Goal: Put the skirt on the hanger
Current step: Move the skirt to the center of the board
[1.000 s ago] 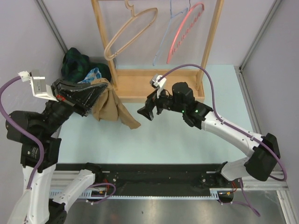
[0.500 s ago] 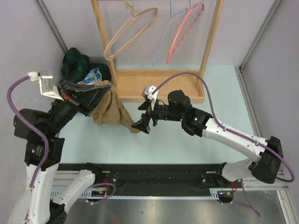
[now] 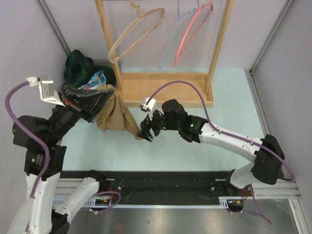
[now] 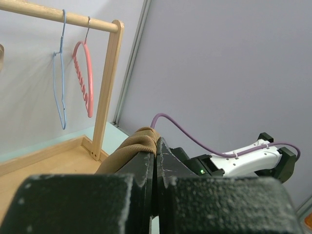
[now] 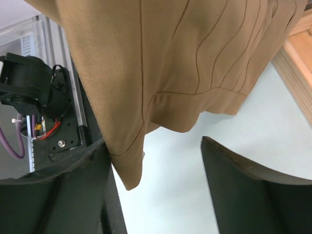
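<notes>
Overhead view. At centre left, the left gripper (image 3: 100, 99) is clenched on the top of the tan skirt (image 3: 114, 117), which hangs from it. At centre, the right gripper (image 3: 146, 131) is closing, its jaws spread around the skirt's lower hem. At upper centre, a tan hanger (image 3: 141, 38) hangs on a wooden rack (image 3: 165, 90).

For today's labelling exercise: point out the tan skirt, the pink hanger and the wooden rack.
tan skirt (image 3: 114, 117): top view, draped middle.
pink hanger (image 3: 191, 35): top view, ridged arm.
wooden rack (image 3: 136, 87): top view, base board.
</notes>
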Tool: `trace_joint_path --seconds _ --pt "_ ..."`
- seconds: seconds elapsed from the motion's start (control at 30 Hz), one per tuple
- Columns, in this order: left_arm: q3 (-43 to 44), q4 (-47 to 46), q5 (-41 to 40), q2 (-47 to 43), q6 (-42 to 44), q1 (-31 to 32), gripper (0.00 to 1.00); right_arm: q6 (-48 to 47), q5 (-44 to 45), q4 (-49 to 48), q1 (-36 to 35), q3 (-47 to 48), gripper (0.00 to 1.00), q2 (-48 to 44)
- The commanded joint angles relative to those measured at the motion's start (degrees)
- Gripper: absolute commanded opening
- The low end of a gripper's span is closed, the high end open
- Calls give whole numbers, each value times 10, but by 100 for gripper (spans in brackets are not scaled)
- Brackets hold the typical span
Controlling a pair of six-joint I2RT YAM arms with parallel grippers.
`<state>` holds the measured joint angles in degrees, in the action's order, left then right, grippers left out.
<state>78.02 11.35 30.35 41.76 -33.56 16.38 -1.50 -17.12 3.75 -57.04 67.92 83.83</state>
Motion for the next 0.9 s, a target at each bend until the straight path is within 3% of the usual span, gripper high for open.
trace_joint_path --seconds 0.0,0.07,0.1,0.13,0.37,0.57,0.73,0.87 --pt "27 -34 -5 -8 -3 3 1 9 9 -22 -1 9 63 11" --pt "29 -32 -4 -4 -5 3 0 12 20 -32 3 9 41 11" --pt "34 -32 -1 -1 -5 3 0 27 39 -53 5 8 13 9" --pt "34 -32 2 1 -5 3 0 40 55 -60 7 5 1 5" --pt "35 -25 10 15 5 3 0 42 168 -77 50 0 0 -96" --pt "-1 -14 16 12 19 3 0 37 225 -50 161 44 0 -190" --pt "-53 -12 5 -1 31 3 0 17 226 -41 227 120 0 -224" --pt "-100 -10 -11 -4 37 3 0 -2 204 -10 236 175 0 -217"
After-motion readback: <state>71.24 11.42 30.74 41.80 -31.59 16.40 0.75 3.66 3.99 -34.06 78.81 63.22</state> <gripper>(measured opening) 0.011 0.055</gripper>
